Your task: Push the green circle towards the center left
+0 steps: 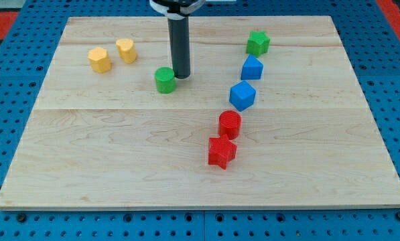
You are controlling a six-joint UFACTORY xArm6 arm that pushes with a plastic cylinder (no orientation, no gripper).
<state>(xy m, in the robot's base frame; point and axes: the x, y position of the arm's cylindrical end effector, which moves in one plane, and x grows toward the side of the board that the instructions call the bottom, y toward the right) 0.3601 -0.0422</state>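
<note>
The green circle (165, 79) is a short green cylinder on the wooden board (119, 154), left of the board's middle and in its upper half. My tip (181, 75) stands right beside it, at its right edge and slightly towards the view's top, touching or nearly touching it. The dark rod rises straight up from there to the view's top.
A yellow hexagon block (100, 59) and a yellow heart-like block (126, 50) lie at the upper left. A green star (257, 43), two blue blocks (251, 68) (242, 96), a red cylinder (230, 124) and a red star (221, 152) run down the right of middle.
</note>
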